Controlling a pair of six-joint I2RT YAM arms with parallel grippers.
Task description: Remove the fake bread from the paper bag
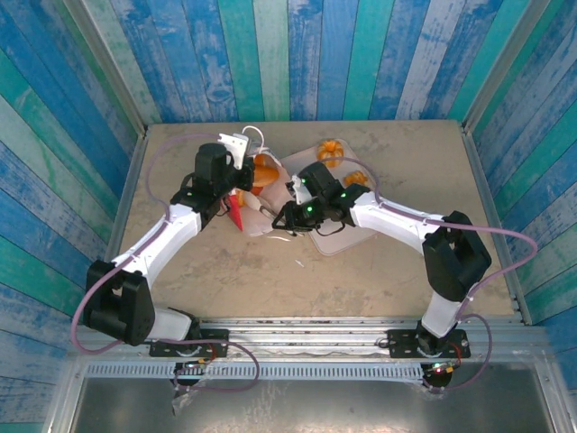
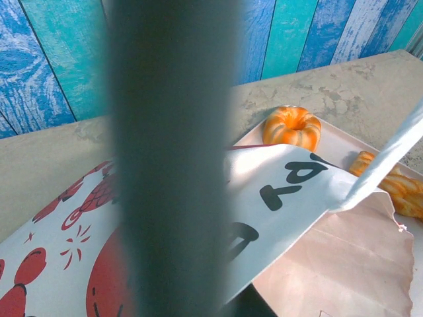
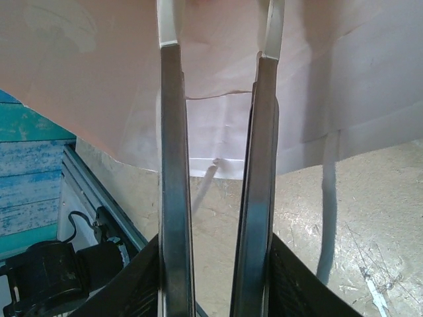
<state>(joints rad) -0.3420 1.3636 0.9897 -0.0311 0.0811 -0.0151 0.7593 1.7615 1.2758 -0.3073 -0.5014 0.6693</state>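
The paper bag (image 1: 256, 220) lies tilted at the table's middle, its red band (image 1: 236, 212) toward the left. My left gripper (image 1: 242, 171) is shut on the bag's upper edge; in the left wrist view a blurred dark finger (image 2: 172, 158) crosses the white bag (image 2: 291, 191). An orange piece of fake bread (image 1: 264, 170) shows at the bag's top. My right gripper (image 1: 282, 216) stands open at the bag's right side, and its fingertips (image 3: 168, 26) reach against the pale paper (image 3: 99, 79). A ring-shaped pastry (image 2: 291, 127) and a twisted roll (image 2: 396, 188) lie outside the bag.
A flat pale-pink tray (image 1: 338, 242) lies right of the bag under the right arm, with pastries (image 1: 331, 149) at its far end. Blue plank walls enclose the table. A metal rail (image 3: 99, 198) runs along the near edge.
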